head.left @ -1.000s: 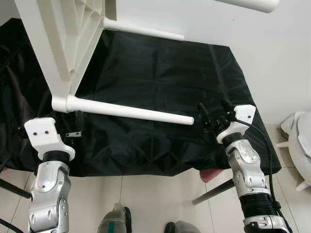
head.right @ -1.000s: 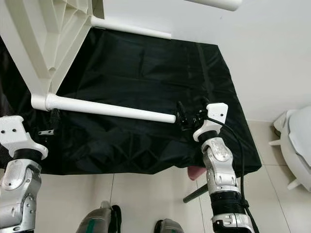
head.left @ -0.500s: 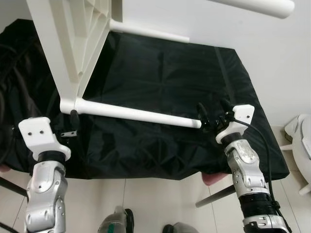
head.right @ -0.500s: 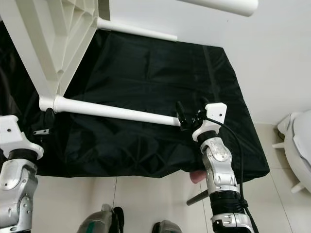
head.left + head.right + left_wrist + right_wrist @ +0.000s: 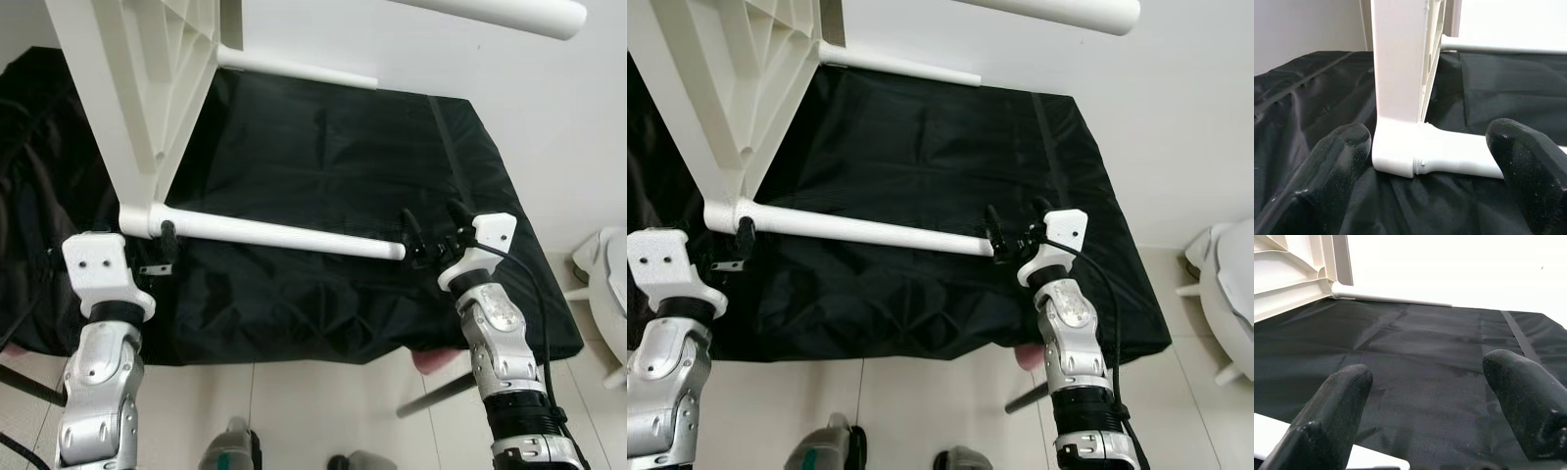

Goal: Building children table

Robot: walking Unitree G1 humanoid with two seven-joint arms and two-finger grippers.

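Across the middle of the frame the white table leg [image 5: 279, 234] lies left to right; the spread left gripper [image 5: 165, 247] brackets its socket end, and the spread right gripper [image 5: 431, 235] is beside its free tip

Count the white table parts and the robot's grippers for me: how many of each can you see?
White table legs: 3 (near one, far one, top one)
White tabletop panel: 1
Grippers: 2 (left gripper, right gripper)
Total: 6
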